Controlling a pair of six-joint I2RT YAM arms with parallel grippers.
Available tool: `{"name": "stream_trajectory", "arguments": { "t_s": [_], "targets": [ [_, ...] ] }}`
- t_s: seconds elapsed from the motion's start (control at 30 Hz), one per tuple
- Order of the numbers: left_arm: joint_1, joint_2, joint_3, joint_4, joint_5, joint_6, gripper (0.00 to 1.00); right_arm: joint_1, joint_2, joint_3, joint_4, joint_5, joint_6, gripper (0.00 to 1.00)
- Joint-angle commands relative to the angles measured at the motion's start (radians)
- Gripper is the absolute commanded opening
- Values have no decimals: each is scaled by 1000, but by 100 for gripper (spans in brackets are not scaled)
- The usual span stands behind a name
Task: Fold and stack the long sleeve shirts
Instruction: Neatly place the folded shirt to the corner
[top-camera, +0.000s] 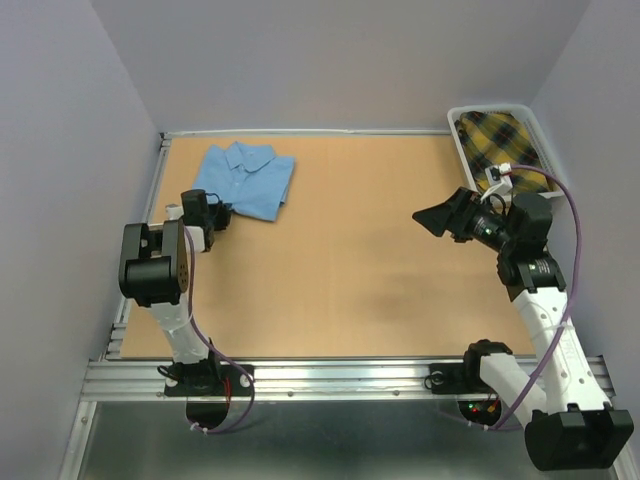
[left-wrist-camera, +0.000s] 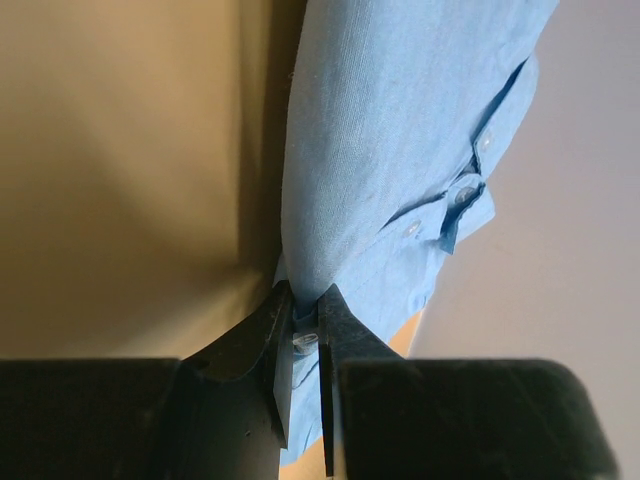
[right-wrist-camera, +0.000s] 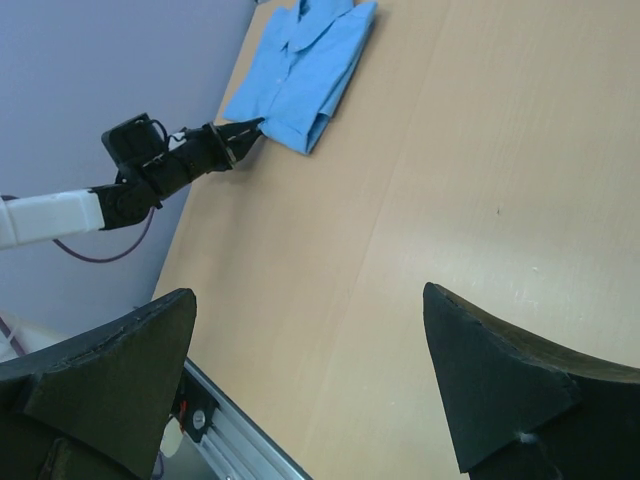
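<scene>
At the far left corner of the tabletop lies the light blue shirt. It is already folded into a compact rectangle, collar toward the back wall and button front facing up. My left hand is clamped on its near edge. In the left wrist view the two fingers are pinched nearly together on a thin lip of blue cloth, with what looks like a button caught between them. The rest of the shirt lies flat on the wood, not lifted.

Across the bare middle of the tabletop, my right hand hovers well apart from the shirt, its fingers spread wide with nothing between them. Behind it, in the far right corner, a white basket holds a yellow-and-dark plaid cloth. I take that to be the next shirt, though I cannot make out sleeves or a collar from here.

By my reading, the folding of the blue shirt is finished and I am at the placing step, nudging or settling it at its stacking spot.

The next move calls for letting go cleanly. I would part the left fingers without snagging that button, then back straight out so the fold is not dragged open. After that, the right hand has to turn back toward the basket behind it for the plaid piece.
</scene>
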Motion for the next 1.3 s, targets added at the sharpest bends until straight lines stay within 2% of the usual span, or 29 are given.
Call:
{"name": "stream_trajectory", "arguments": {
  "t_s": [0.0,0.17,0.3,0.47,0.53,0.67,0.73,0.77,0.8,0.87,0.9,1.03,1.07,1.17,1.2,1.23,1.27],
  "targets": [
    [82,18,49,3,37,60,0,1,13,77,2,-10,-31,100],
    [149,55,67,19,95,57,0,1,24,75,-3,-1,-38,100],
    [151,107,69,109,132,-15,0,1,33,80,-3,4,-40,100],
    [154,136,110,128,124,-44,0,1,33,87,-12,1,-37,100],
    [155,147,133,132,133,-55,3,1,33,86,-12,2,-35,100],
    [165,135,127,132,141,-52,20,1,32,89,-12,7,-37,100],
    [166,107,87,134,144,-55,33,3,32,90,-15,14,-41,100],
    [169,96,71,146,150,-61,44,3,32,89,-15,19,-44,100],
    [174,83,51,158,156,-64,49,1,32,89,-15,20,-43,100],
    [174,32,-26,187,169,-75,58,1,30,90,-18,33,-44,100],
    [178,12,-51,209,176,-80,67,1,30,92,-27,52,-50,100],
    [195,-157,-184,185,213,-32,87,3,20,116,-81,106,-87,100],
    [201,-195,-199,159,224,1,93,1,17,135,-99,122,-112,100],
    [221,-379,-174,-102,198,265,99,3,-6,176,-178,195,-164,100],
    [221,-478,-152,-266,172,363,99,1,-14,190,-217,238,-179,100],
    [221,-525,-102,-341,125,514,99,1,-22,204,-236,264,-192,100],
    [226,-575,-80,-406,109,597,99,1,-37,215,-251,292,-208,100]
  ]
}}
